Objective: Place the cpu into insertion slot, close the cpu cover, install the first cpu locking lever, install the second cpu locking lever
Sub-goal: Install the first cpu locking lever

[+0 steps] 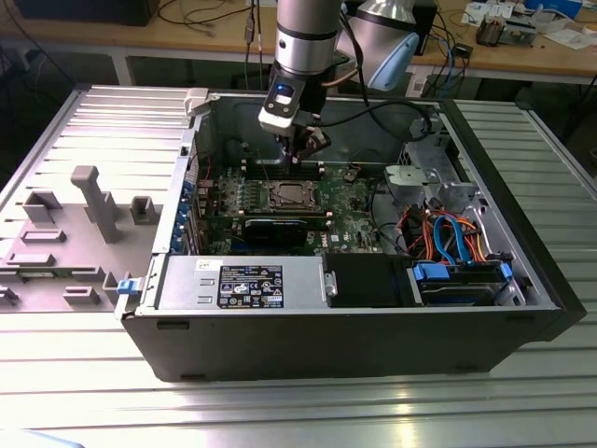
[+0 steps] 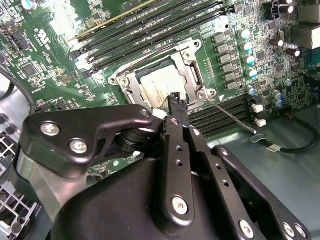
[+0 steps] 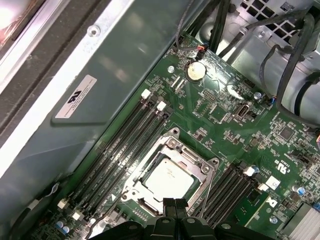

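The silver cpu [image 3: 169, 178] lies framed by the cover [image 3: 192, 157]. The gripper [image 3: 173, 205] hangs above, fingers [image 3: 166, 207] together, empty. The second wrist view shows a lever [image 2: 232, 116] sticking out.

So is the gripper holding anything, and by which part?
Nothing is held: the gripper is shut and empty, close above the cpu.
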### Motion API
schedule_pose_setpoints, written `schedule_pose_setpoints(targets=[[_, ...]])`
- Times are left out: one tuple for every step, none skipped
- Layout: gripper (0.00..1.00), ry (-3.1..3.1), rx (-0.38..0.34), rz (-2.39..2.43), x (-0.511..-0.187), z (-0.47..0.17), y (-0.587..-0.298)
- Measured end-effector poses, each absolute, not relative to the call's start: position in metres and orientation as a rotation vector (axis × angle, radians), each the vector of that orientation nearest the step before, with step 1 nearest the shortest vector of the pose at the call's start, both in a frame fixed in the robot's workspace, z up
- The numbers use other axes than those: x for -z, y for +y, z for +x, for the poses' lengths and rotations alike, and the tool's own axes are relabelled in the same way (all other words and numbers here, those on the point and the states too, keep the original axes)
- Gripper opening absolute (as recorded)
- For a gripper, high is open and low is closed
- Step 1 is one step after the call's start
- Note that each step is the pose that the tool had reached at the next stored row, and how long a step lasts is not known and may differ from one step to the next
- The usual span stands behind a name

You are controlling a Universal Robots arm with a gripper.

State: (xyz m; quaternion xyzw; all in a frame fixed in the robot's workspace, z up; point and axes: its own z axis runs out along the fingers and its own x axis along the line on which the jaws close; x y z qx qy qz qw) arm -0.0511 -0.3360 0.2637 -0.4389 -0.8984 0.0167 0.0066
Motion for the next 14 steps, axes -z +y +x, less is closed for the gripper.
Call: schedule_pose_setpoints(targets=[[0.11, -2.812, -0.052, -1.370, -0.2637, -0.0511, -0.3360], [0.11, -2.814, -0.052, -1.367, -0.2637, -0.0511, -0.3360], [0.11, -2.815, -0.052, -1.364, -0.2637, -0.0511, -0.3360], [0.11, -2.816, -0.052, -1.362, -0.2637, -0.0511, -0.3360], [0.11, -2.818, -0.052, -1.358, -0.2637, -0.0511, -0.3360], [0.11, -2.821, -0.052, -1.352, -0.2637, -0.0511, -0.3360], [0.11, -2.830, -0.053, -1.333, -0.2637, -0.0511, -0.3360], [0.11, -2.841, -0.053, -1.310, -0.2637, -0.0511, -0.3360], [0.11, -2.854, -0.053, -1.283, -0.2637, -0.0511, -0.3360], [0.11, -2.856, -0.053, -1.278, -0.2637, -0.0511, -0.3360], [0.11, -2.857, -0.053, -1.276, -0.2637, -0.0511, -0.3360], [0.11, -2.859, -0.053, -1.273, -0.2637, -0.0511, -0.3360], [0.11, -2.861, -0.053, -1.267, -0.2637, -0.0511, -0.3360], [0.11, -2.863, -0.053, -1.263, -0.2637, -0.0511, -0.3360]])
